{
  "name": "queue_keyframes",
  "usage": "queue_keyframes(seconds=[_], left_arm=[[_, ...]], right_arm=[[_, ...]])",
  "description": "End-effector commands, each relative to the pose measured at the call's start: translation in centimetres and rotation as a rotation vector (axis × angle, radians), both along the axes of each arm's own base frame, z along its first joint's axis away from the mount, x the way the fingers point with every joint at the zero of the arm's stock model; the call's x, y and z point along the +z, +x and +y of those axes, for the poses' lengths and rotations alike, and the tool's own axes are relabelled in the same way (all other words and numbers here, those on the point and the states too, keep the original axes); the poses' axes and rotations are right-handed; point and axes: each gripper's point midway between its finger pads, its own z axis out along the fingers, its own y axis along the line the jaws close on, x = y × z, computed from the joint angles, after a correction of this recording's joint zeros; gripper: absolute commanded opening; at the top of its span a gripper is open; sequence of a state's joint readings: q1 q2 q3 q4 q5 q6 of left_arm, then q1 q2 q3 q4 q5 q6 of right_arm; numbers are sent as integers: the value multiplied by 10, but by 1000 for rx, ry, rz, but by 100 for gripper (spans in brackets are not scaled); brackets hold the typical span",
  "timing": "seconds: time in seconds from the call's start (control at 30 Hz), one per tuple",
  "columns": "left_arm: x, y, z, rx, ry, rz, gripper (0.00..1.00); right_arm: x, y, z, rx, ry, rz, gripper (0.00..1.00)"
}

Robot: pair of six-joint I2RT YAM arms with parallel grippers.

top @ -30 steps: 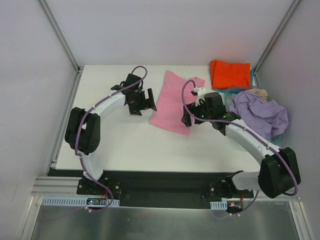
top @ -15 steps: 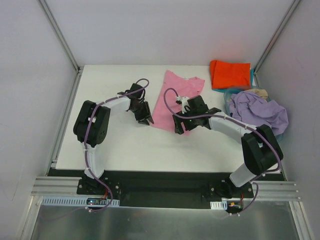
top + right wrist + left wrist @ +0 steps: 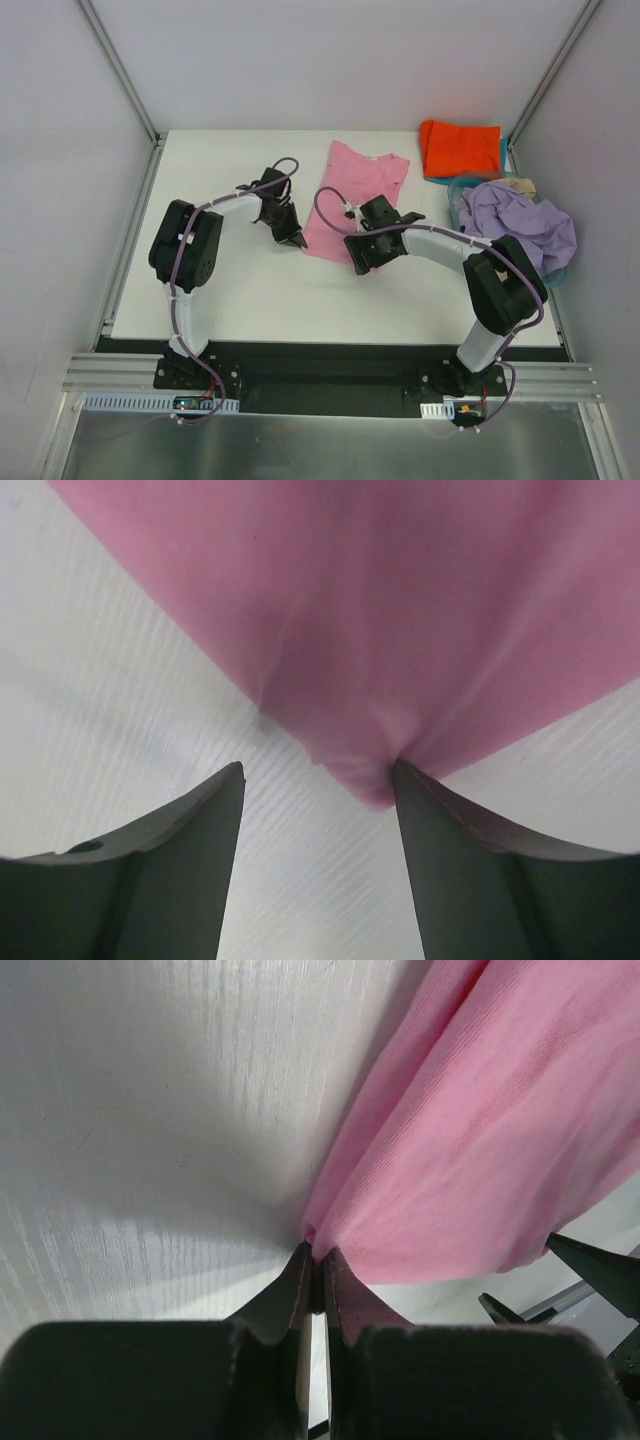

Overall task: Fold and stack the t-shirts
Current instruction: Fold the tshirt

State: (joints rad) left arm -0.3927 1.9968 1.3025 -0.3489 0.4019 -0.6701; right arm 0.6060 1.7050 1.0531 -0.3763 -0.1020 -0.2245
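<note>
We look down on the white table (image 3: 230, 300) between grey walls (image 3: 80, 150). The pink shirt (image 3: 352, 195) lies flat just past centre toward 12 o'clock, where it was before. The lavender shirt (image 3: 520, 225) is heaped at 3 o'clock, and the orange-red shirt (image 3: 460, 148) sits folded at 2. Both arms have dropped to the pink hem. The left gripper (image 3: 315, 1260) pinches its edge tight, and the right gripper (image 3: 318, 765) has slid closer, spread wide around the near corner.

Spread shirt (image 3: 355, 190) centre; folded shirt (image 3: 460, 148) back right, heap (image 3: 522, 225) before it.
</note>
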Motion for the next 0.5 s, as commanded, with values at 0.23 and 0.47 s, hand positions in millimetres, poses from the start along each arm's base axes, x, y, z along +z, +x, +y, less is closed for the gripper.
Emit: queue_keyframes(seconds=[0.23,0.47], left_arm=[[3,-58,38,64,93,20,0],[23,-122,73,147,107,-22,0]], right_arm=[[-18,-74,2,69,-148,104,34],[18,-144,40,247,-2,177,1]])
